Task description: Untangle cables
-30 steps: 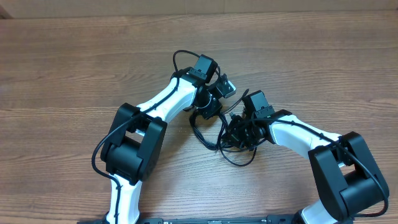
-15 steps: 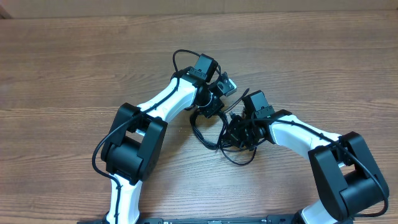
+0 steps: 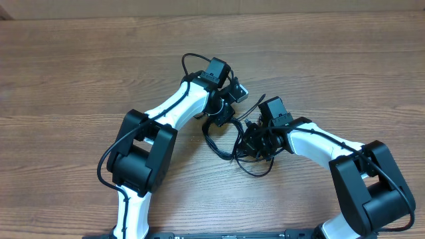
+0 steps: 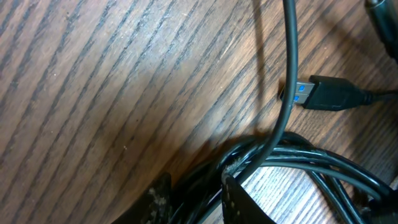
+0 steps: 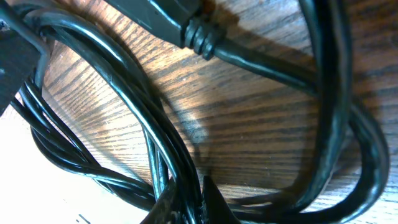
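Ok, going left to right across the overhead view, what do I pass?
The left arm's black elbow housing → the cables → the right arm's black elbow housing.

Right wrist close-up: glossy black cables (image 5: 127, 93) looped over a wooden table (image 5: 249, 118).

A bundle of several strands sweeps from the upper left down to the bottom centre. There it runs into the narrow gap between the two dark fingertips (image 5: 163, 210) of the right gripper (image 5: 186, 208), which sit pressed close on it. Across the top lies a thicker lead with a ribbed collar (image 5: 198, 34), its cord slanting down to the right. Along the right side more strands drop from the top edge, curve round in the lower right corner and turn back toward the fingertips. The lower left of the table is washed out pale.
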Robot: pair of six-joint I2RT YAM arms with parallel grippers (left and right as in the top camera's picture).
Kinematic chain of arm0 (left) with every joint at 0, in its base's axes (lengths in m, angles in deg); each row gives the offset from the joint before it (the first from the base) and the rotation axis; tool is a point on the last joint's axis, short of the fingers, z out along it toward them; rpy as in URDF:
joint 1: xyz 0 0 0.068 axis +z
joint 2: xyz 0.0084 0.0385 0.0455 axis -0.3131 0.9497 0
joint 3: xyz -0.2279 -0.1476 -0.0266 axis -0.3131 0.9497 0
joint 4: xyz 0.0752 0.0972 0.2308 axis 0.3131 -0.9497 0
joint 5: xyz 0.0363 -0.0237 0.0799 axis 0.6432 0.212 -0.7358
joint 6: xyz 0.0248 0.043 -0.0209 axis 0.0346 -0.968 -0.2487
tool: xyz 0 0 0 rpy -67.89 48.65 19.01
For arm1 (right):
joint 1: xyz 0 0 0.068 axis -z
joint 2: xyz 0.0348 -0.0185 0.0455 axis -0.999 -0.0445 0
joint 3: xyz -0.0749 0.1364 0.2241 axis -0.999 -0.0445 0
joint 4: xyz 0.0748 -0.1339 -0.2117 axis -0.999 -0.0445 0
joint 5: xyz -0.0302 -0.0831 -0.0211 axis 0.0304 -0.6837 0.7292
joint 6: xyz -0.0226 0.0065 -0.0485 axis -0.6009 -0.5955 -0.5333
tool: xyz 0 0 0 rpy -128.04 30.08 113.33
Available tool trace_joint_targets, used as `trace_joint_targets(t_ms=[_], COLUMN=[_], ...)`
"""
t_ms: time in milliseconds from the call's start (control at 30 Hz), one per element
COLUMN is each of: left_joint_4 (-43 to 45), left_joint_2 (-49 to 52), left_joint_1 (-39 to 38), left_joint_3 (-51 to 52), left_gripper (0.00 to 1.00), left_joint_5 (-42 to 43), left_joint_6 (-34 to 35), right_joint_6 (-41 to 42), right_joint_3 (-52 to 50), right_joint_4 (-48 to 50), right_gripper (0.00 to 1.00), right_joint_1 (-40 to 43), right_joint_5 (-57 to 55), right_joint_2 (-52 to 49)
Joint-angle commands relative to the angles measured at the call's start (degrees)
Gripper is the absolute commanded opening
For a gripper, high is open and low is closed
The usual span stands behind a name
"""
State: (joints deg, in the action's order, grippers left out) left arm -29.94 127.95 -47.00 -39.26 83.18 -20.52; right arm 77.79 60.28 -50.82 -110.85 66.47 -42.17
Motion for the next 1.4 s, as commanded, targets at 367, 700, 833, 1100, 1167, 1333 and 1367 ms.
trace_joint_targets(t_ms=[367,700,833,1100,1167,1333,1367], left_joint_4=[-0.3,4.2,7.0,8.3,8.7,8.0,7.3], left_joint_2=[0.8,2.1,2.1,0.9,0.2,0.0,0.0], left_joint_1=[-3.0,-4.6,-4.4,0.9,3.0,8.3,9.6], left_joint_3=[-0.4,-1.5,-1.6,-4.6,-5.0,-5.0,-4.9], left_gripper=[0.30,0.13,0.04,0.04,0.04,0.04,0.04], left_joint_5=[-2.9,-2.7,-3.2,-3.0,-2.9,-4.0,-4.3], left_joint_6=[-3.5,-2.7,1.0,14.9,18.9,29.4,31.6], right_joint_6=[0.1,0.0,-0.4,-1.0,-1.0,-1.0,-1.0], right_joint_3=[-0.4,-0.4,-0.4,-0.4,-0.4,-0.4,-0.4], right_joint_4=[0.2,0.4,0.4,0.4,0.4,0.4,0.4], right_gripper=[0.07,0.07,0.05,0.04,0.04,0.04,0.04], right_joint_1=[-0.3,-0.3,-0.3,-0.3,-0.3,-0.3,-0.3], right_joint_5=[-1.0,-1.0,-1.0,-1.1,-1.1,-1.1,-1.1], right_joint_2=[-0.8,-0.8,-0.8,-0.8,-0.8,-0.8,-0.8])
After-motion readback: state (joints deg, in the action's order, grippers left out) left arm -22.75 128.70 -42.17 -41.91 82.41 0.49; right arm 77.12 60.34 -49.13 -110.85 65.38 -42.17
